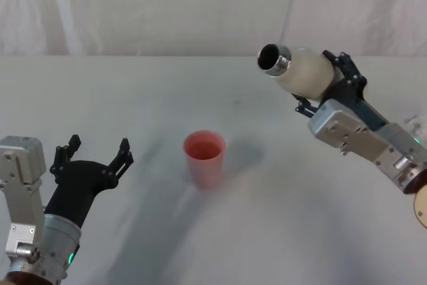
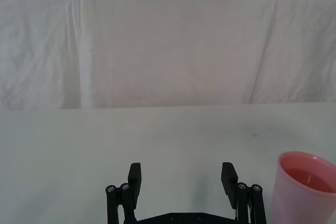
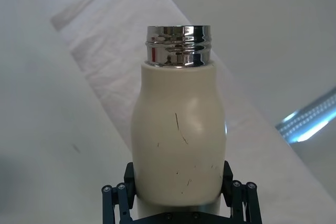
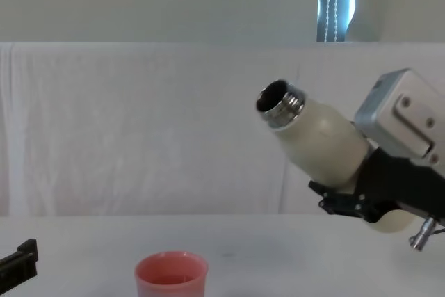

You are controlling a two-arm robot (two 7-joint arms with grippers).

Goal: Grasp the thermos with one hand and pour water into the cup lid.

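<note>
My right gripper [image 1: 333, 78] is shut on the cream-white thermos [image 1: 303, 70], holding it in the air to the right of and above the cup lid [image 1: 204, 158]. The thermos is tilted, its open silver neck [image 4: 279, 104] pointing left and slightly up. In the right wrist view the black fingers [image 3: 121, 195] clamp the lower body of the thermos [image 3: 178, 145]. The pink cup lid [image 4: 171, 275] stands upright on the table's middle and holds some liquid [image 2: 314, 179]. At the near left, low over the table, my left gripper [image 1: 93, 155] is open and holds nothing.
A white cloth hangs as a backdrop behind the table. The cup lid [image 2: 307, 190] stands just to the right of my left gripper [image 2: 181, 179].
</note>
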